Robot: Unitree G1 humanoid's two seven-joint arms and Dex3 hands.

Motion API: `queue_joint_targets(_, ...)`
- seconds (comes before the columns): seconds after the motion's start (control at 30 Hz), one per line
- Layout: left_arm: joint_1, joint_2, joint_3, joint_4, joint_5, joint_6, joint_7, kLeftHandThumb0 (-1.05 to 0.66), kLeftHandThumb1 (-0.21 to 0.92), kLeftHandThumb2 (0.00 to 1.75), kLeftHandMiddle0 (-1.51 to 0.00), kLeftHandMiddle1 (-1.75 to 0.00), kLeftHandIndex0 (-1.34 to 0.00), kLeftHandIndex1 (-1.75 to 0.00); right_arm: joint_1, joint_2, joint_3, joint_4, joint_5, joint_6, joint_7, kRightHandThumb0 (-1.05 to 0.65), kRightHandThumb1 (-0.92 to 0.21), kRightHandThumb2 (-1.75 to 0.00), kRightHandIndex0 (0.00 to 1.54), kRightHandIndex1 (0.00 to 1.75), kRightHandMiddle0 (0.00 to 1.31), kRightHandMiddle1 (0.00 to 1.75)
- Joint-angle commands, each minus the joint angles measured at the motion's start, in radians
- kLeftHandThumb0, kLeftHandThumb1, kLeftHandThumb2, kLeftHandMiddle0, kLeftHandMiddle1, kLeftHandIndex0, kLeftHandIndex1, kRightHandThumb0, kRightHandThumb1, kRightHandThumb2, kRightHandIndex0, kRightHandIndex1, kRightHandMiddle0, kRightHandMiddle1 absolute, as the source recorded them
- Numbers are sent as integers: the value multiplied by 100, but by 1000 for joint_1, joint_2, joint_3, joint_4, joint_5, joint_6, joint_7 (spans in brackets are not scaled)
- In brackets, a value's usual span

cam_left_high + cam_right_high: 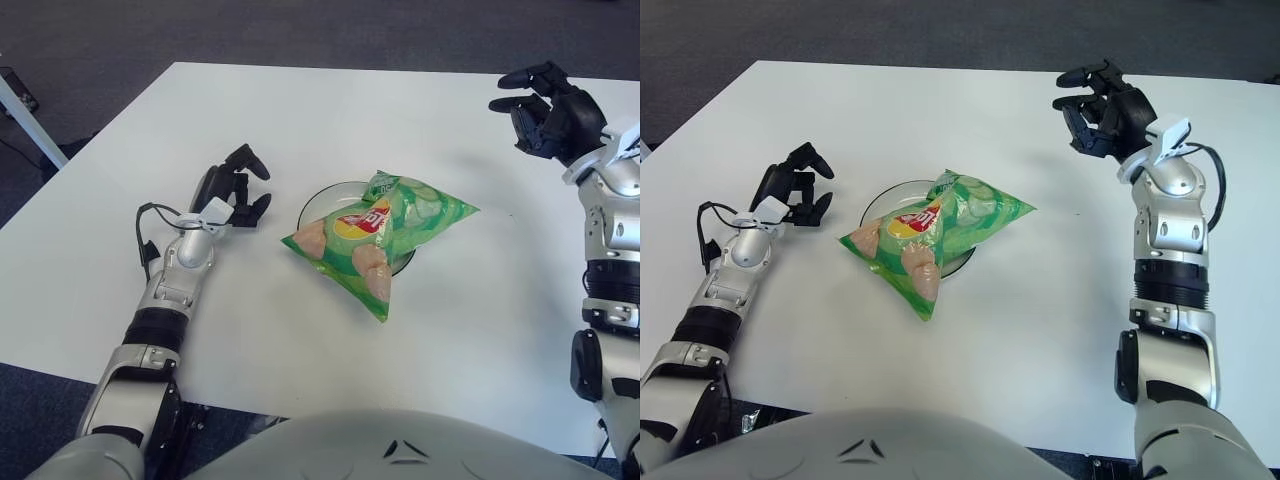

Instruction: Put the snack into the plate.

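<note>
A green bag of snacks (375,235) lies across a small plate (322,201) in the middle of the white table (300,120) and covers most of it. My left hand (235,187) rests on the table just left of the plate, fingers spread and empty. My right hand (1098,110) is raised above the table's far right part, well away from the bag, fingers relaxed and empty.
The table's front edge runs close to my body. A white table leg or rail (25,122) stands off the far left. Dark carpet (300,30) surrounds the table.
</note>
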Motion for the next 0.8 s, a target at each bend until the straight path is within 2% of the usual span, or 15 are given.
queue_joint_targets(0.0,58,-63,6,49,-79,12,-46,-41,54,104,-115,-175,-44,-175,37,39,-32,-29,20,13,-58,-12,-79,-65,39,139,22,174)
queue_joint_targets(0.03,59,-70,13,47,-103,21,-63,-41,55,103,-115,-175,-43,-175,42,49,-38,-27,23,15,-71,-8,-75,-68,43,140,23,174)
queue_joint_targets(0.07,59,-74,18,45,-119,27,-75,-41,56,102,-114,-175,-43,-175,46,55,-42,-27,26,18,-80,-5,-65,-82,50,142,26,174)
queue_joint_targets(0.1,60,-80,25,40,-144,41,-92,-41,56,102,-114,-175,-43,-175,49,71,-51,-24,33,23,-97,-4,-61,-87,53,143,27,174)
queue_joint_targets(0.13,62,-84,30,35,-162,51,-105,-41,56,101,-114,-175,-42,-175,53,83,-57,-26,39,28,-111,-3,-50,-101,60,145,32,175)
queue_joint_targets(0.27,68,-99,50,14,-214,95,-138,-41,57,100,-113,-175,-42,-175,57,131,-82,-23,56,51,-180,-1,-26,-132,73,153,46,175)
queue_joint_targets(0.47,74,-111,64,-14,-245,135,-161,-41,57,100,-113,-175,-42,-175,64,173,-103,-3,73,67,-242,0,-7,-154,84,158,59,175)
queue_joint_targets(0.77,73,-114,75,-21,-270,165,-189,-41,57,101,-112,-175,-42,-175,79,208,-173,-4,168,184,-294,0,5,-167,94,157,66,175)
